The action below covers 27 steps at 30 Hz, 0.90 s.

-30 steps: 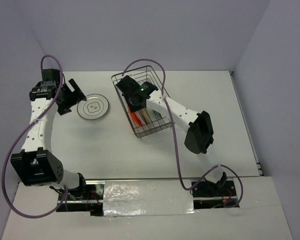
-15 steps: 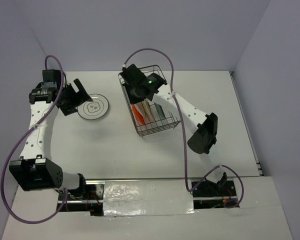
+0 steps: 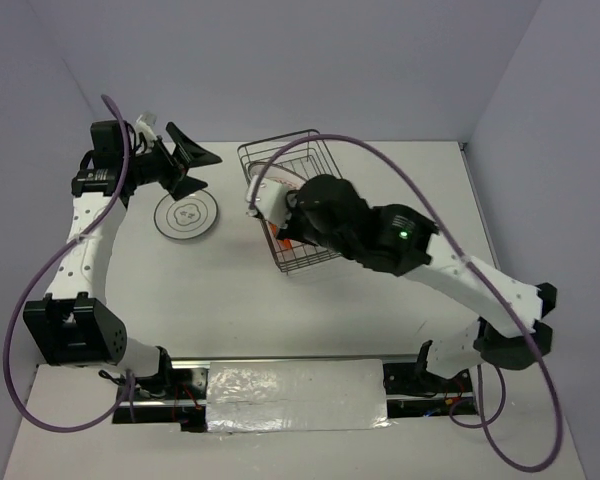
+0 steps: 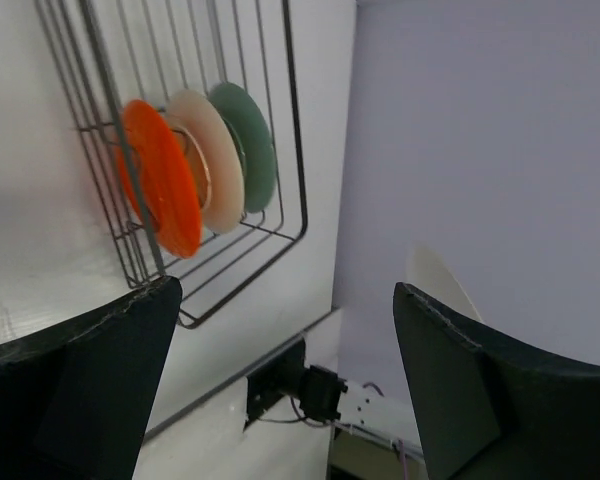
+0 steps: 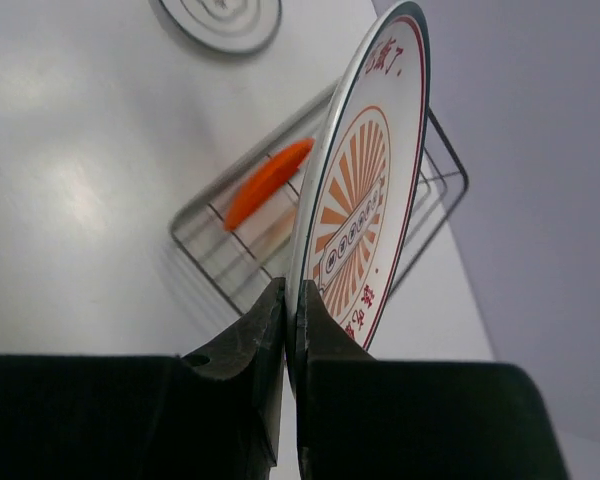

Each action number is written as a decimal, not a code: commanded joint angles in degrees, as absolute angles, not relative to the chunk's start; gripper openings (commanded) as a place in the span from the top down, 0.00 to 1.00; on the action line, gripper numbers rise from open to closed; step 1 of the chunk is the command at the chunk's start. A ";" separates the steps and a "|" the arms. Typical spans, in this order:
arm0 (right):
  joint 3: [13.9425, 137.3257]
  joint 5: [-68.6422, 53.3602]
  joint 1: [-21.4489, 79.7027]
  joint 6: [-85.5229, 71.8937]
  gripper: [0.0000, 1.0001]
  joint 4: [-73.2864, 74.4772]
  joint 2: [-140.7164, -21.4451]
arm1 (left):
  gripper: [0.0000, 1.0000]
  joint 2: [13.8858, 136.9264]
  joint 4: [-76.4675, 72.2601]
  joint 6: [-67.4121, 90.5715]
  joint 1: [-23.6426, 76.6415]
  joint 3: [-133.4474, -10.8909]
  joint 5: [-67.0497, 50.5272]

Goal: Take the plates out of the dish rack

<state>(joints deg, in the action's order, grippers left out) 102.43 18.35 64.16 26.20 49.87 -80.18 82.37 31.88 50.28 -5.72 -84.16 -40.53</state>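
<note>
The right end effector [image 5: 290, 300] is clenched on the lower rim of one sunburst plate [image 5: 365, 190], held upright at frame centre by the left edge of the one dish rack [image 3: 315, 262]. Three stand racked: orange plate [image 4: 160, 190], cream plate [image 4: 215, 160], green plate [image 4: 250, 140]. One patterned plate [image 3: 186, 215] lies on the surface [image 3: 180, 290], upper left, near the left end effector [image 3: 192, 170], which is fully released and empty.

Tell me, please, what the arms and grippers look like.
Both the left arm and right arm have white links with black joint housings and a looping purple cable. A green light glows on the right arm. The left gripper and right gripper have black, wedge-shaped fingers.
</note>
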 commanded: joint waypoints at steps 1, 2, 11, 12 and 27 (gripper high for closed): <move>100.72 29.16 64.07 39.63 1.00 48.94 -88.05 | 0.00 81.04 24.18 55.54 -3.96 -83.59 -48.95; 100.55 30.22 65.29 40.51 1.00 48.61 -88.68 | 0.00 80.60 22.34 56.33 -4.04 -81.93 -50.17; 102.82 34.45 69.08 44.73 1.00 42.81 -95.27 | 0.02 79.89 24.51 56.00 -2.99 -76.03 -50.36; 103.53 34.98 69.17 44.48 1.00 42.54 -96.49 | 0.03 80.24 25.57 53.90 -2.90 -75.94 -49.40; 109.86 35.59 70.75 40.79 0.93 38.42 -104.85 | 1.00 83.06 31.03 48.69 -2.72 -76.11 -48.08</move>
